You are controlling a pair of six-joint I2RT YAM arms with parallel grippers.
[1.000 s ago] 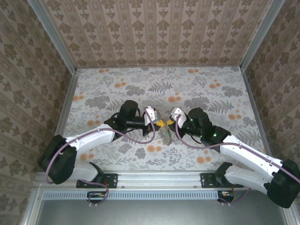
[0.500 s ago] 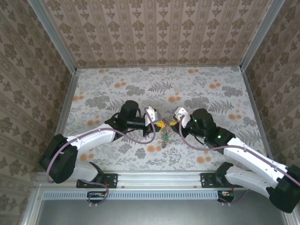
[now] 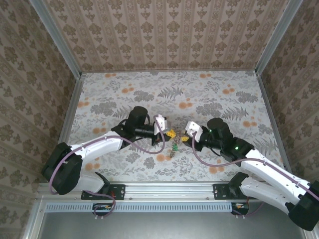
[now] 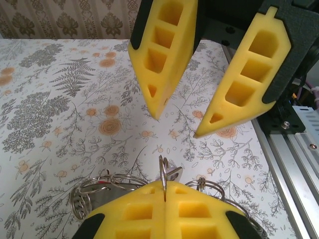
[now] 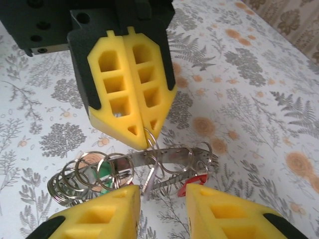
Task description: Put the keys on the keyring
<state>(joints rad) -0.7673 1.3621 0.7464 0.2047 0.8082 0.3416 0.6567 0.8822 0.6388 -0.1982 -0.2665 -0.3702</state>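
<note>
1. Compared with 1 second ago: backed the right pincer (image 3: 183, 139) off to the right and toward the near rail (image 3: 169, 188), away from the left pincer (image 3: 171, 133). Met tip to tip then; now set apart with a gap between.
2. Also parted since then: the right pincer's yellow fingers (image 5: 102, 216), with nothing between them, just short of the hanging bundle in the right wrist view.
3. No change at the left pincer: same spot, pressed together on the thin wire keyring (image 5: 151, 143), pinched at the very tip.
4. Hanging just below that pinch: a tangle of smaller wire rings (image 5: 70, 186), a flat metal strip (image 5: 167, 158) and the keys (image 3: 175, 148), with a green head (image 5: 104, 178) and a red head (image 5: 193, 180). Cannot tell whether touching the desk (image 3: 124, 94).
5. Underneath: a pale print of grey ferns and orange blossoms all over the desk.
6. Around: 3 walls (image 3: 169, 35) in brown-and-cream damask paper, bare metal posts (image 3: 56, 37) in the corners, both arm bases bolted along the rail.
</note>
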